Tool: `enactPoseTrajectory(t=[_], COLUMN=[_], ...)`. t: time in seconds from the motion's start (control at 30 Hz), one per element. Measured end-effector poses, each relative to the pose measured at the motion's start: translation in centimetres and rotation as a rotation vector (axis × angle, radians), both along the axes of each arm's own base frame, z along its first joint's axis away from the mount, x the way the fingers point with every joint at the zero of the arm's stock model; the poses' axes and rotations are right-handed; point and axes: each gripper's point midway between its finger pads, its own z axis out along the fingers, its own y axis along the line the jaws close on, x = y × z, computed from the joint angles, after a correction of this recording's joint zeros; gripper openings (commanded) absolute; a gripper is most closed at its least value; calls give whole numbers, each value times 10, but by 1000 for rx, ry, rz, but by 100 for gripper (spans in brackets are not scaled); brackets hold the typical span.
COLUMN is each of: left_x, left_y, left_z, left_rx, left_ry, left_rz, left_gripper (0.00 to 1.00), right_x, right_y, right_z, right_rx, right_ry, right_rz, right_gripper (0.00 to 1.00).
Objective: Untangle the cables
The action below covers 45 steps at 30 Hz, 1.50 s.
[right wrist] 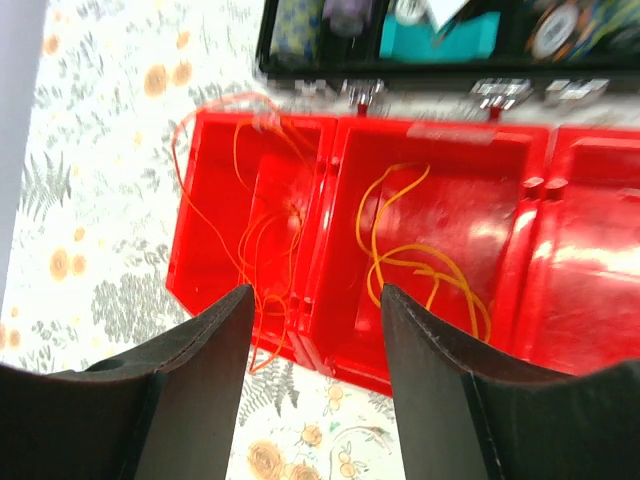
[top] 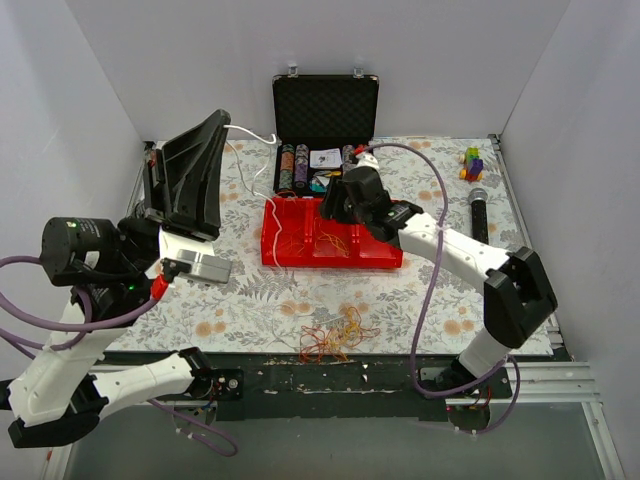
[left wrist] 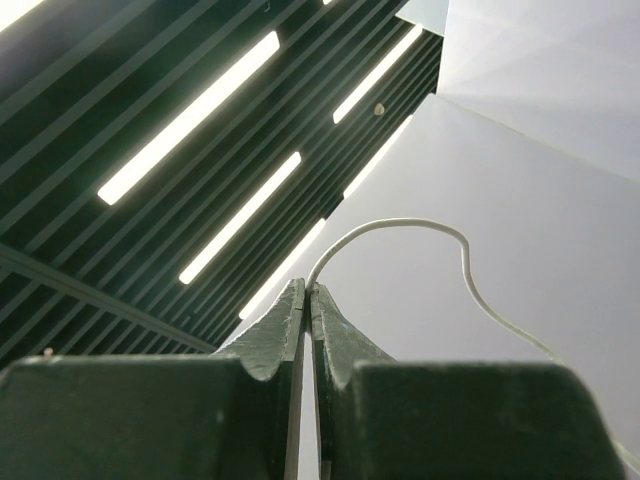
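The left hand (left wrist: pixel 308 315) is raised, its fingers pressed together on a thin white cable (left wrist: pixel 400 224) that arcs away above the tips. The right hand (right wrist: pixel 315 300) hangs with fingers apart, gripping nothing, over a red tray (right wrist: pixel 430 135). Ahead of it, an orange wire (right wrist: pixel 270 240) and a yellow wire (right wrist: pixel 420 265) lie in neighbouring compartments.

The tangle of cables (top: pixel 335 340) rests on the surface (top: pixel 260 300), near the table's front edge. The white cable looks pinched only at the tips (a thin hold), so a tug could slip it free. Its slack could then snag the sorted wires.
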Motion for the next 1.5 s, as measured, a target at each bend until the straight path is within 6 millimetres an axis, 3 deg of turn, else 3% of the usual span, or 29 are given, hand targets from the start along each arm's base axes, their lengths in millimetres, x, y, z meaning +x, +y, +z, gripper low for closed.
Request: enactPoseTrajectory(t=[0.1, 0.23, 0.33, 0.43, 0.57, 0.73, 0.9, 1.1, 1.33, 1.5], left_x=[1, 13, 30, 49, 72, 86, 93, 118, 156, 173], left_y=[-9, -34, -58, -82, -110, -126, -133, -158, -186, -195], left_z=[0, -6, -13, -21, -31, -20, -16, -38, -71, -67], left_rx=[8, 43, 61, 63, 50, 0, -41, -30, -13, -43], left_ry=[-11, -19, -10, 9, 36, 33, 30, 73, 138, 132], left_rz=[-23, -51, -64, -78, -101, -125, -140, -148, -136, -121], left_gripper=[0, 0, 0, 0, 0, 0, 0, 0, 0, 0], right_x=[1, -9, -27, -42, -56, -74, -81, -87, -92, -93], right_y=[-18, -57, -91, -118, -141, -160, -174, -190, -202, -203], right_z=[30, 75, 86, 76, 44, 20, 32, 45, 30, 21], right_rx=[-4, 20, 34, 22, -38, -72, -35, -6, -39, -55], right_ry=[-80, -195, -246, -250, -204, -166, -196, -235, -217, -204], right_rz=[-48, -161, -237, -294, -335, -354, -390, -435, -456, -456], right_gripper=[59, 57, 57, 56, 56, 55, 55, 55, 55, 55])
